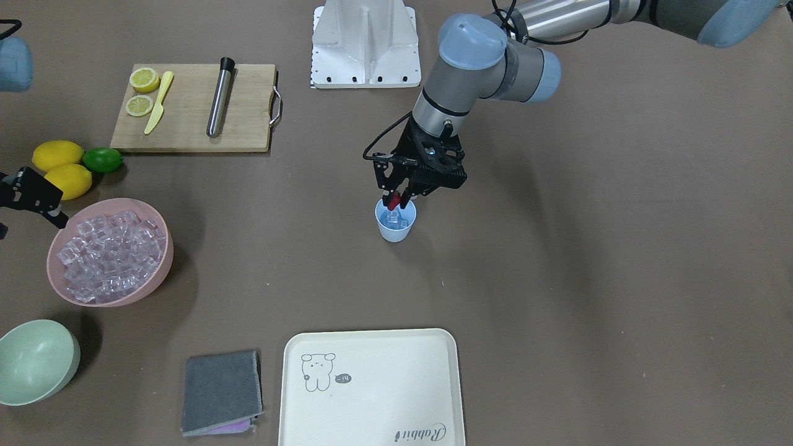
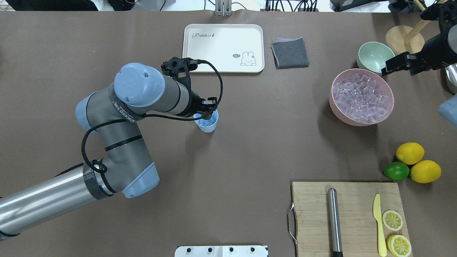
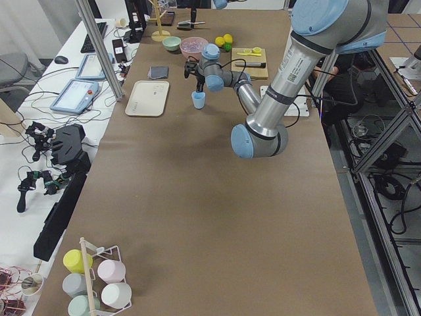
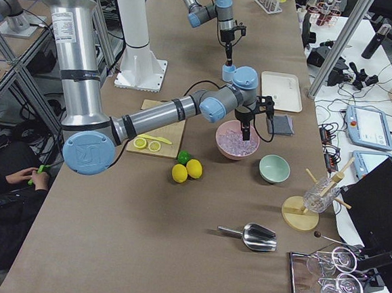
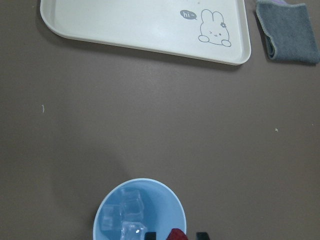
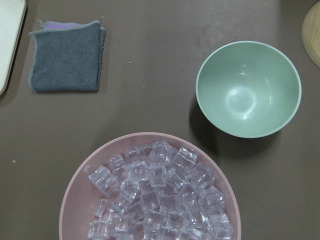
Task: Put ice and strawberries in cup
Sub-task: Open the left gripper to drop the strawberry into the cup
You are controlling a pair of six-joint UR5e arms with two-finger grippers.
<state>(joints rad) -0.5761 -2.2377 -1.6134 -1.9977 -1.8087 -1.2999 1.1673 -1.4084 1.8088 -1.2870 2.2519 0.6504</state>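
This is a robotics laboratory. Two industrial machines, the left arm [image 2: 121, 142] and the right arm [image 4: 157, 116], work beside a white bolted pedestal [image 1: 364, 43] at a long counter [image 3: 197, 217] covered in brown sheeting and flanked by aluminium posts [image 3: 99, 49]. A white side bench [image 3: 16, 151] carries tablets [image 3: 72, 97], loose cabling and spare black robot parts [image 3: 66, 145]. Cables [image 2: 285, 4] crowd the counter's far edge, and a person [image 4: 2, 192] sits beside the rig.

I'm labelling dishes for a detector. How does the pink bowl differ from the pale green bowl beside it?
The pink bowl is larger than the green bowl. The pink bowl is heaped with ice cubes; the green bowl is empty. Both are round, upright and standing apart on the brown table.
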